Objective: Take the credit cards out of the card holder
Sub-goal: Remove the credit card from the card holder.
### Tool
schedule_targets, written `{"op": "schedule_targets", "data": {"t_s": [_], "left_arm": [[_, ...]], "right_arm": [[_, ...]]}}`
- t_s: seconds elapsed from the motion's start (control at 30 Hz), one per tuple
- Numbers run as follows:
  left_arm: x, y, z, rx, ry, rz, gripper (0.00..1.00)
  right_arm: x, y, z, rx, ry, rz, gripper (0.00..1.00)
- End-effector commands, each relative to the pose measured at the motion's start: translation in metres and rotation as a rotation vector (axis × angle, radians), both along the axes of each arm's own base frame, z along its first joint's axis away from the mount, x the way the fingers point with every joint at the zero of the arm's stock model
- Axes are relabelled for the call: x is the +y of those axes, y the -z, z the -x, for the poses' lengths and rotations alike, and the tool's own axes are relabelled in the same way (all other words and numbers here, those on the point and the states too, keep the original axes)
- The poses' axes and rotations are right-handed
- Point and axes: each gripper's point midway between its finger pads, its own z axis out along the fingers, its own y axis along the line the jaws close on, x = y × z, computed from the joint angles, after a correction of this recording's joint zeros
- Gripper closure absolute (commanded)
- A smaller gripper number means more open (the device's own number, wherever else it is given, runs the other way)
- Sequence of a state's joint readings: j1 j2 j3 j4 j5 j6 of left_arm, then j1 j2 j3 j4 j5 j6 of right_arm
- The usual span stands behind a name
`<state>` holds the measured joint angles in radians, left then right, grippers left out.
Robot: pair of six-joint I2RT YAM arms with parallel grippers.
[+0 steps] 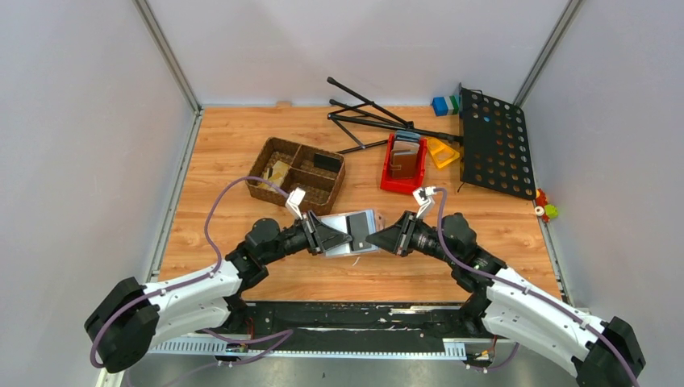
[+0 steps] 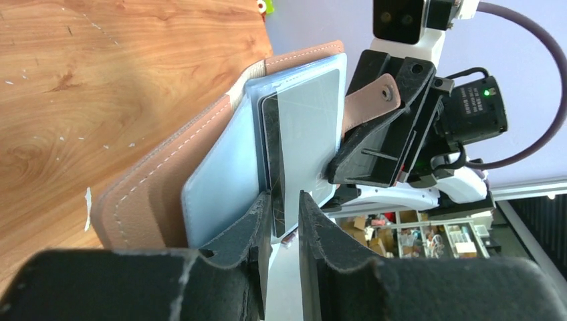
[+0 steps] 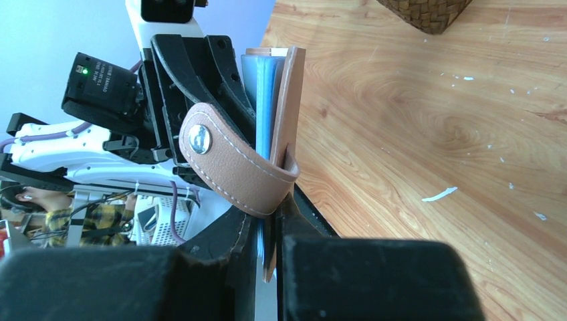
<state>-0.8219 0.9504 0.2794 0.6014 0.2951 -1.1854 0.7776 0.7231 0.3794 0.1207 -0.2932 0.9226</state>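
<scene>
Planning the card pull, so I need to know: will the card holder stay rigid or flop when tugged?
Probably flexes: the card holder is a soft stitched bifold, and its strap curls loosely. It may hinge at the fold, since the right gripper pinches just one edge. Likely light, as that pinch seems to hold it up.

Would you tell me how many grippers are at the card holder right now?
2. The left gripper is at the left side of the card holder, straddling the edge of a dark card. The right gripper is shut on the holder's right edge, by the snap strap.
</scene>
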Motion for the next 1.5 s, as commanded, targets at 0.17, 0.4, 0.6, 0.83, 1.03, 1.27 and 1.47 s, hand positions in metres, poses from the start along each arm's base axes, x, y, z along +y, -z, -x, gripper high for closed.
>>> {"op": "schedule_targets", "data": {"t_s": [0.17,0.4,0.6,0.83,1.03,1.27,1.47], "left_arm": [[-0.002,-0.057,0.014,-0.083,0.084,0.235,0.77],[0.004,-0.077,0.021,-0.103,0.116,0.352,0.8],[-0.003,-0.099,0.038,-0.129,0.252,0.435,0.8],[-0.001,-0.117,0.053,-0.19,0.339,0.481,0.79],[0.001,-0.125,0.061,-0.223,0.375,0.476,0.78],[-0.002,-0.119,0.066,-0.212,0.424,0.454,0.77],[-0.003,-0.119,0.067,-0.206,0.436,0.453,0.77]], "right_arm": [[0.015,-0.041,0.02,-0.066,-0.159,-0.237,0.99],[0.013,-0.04,0.022,-0.055,-0.166,-0.25,0.95],[0.016,-0.04,0.026,-0.039,-0.207,-0.277,0.91],[0.016,-0.038,0.023,-0.01,-0.205,-0.28,0.9],[0.012,-0.032,0.014,0.016,-0.17,-0.258,0.92],[0.013,-0.033,0.013,0.014,-0.181,-0.247,1.0],[0.016,-0.038,0.015,-0.009,-0.211,-0.245,1.0]]}}
